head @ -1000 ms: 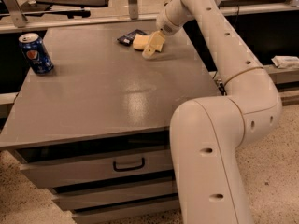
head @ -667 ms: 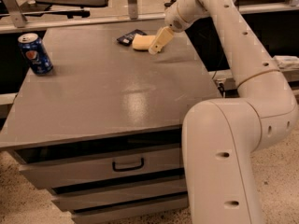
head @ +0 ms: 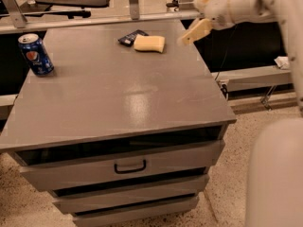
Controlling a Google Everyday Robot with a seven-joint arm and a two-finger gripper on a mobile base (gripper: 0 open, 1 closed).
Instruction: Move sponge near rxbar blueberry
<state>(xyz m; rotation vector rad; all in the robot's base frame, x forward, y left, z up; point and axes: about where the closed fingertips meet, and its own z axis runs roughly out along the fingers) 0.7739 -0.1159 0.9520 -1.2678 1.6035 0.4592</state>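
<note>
The pale yellow sponge point(head: 149, 43) lies flat on the far part of the grey table point(head: 123, 103). The dark rxbar blueberry point(head: 131, 37) lies just behind and left of it, touching or nearly touching its corner. My gripper point(head: 193, 32) hangs in the air off the table's far right edge, to the right of the sponge and well apart from it. It is open and holds nothing.
A blue Pepsi can point(head: 36, 54) stands upright near the table's far left edge. The table has drawers point(head: 129, 166) in its front. My arm point(head: 246, 6) reaches in from the upper right, and my base point(head: 277, 174) fills the lower right.
The gripper has moved away from the sponge and pulled back up and to the right, off the table's edge. The sponge now lies alone beside the bar.
</note>
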